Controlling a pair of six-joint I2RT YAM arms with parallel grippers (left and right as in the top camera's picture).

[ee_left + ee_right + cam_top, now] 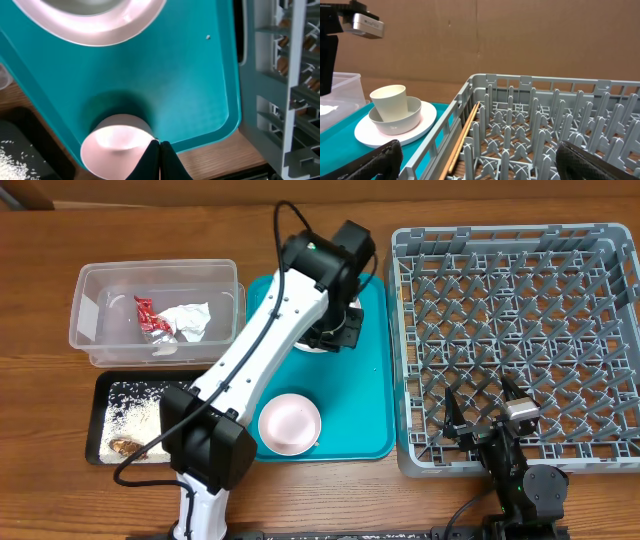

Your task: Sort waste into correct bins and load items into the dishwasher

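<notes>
My left gripper (159,143) is shut with nothing between its jaws, above the teal tray (370,410). It hangs over a stack: a white cup (390,102) in a bowl (400,122) on a plate (427,117). One dark finger (327,60) hangs left of the cup, apart from it. A small pale pink bowl (290,423) sits at the tray's front. The napkin (190,320) and red wrapper (150,315) lie in the clear tub (90,280). Rice (135,405) covers the black tray (100,385). My right gripper (482,405) stands open over the grey rack's (400,240) front edge.
Two thin wooden sticks lie along the rack's left wall, among the upright pegs. The left arm (270,330) arches over the teal tray from its base at the table's front. Bare wooden table runs behind the tub and rack.
</notes>
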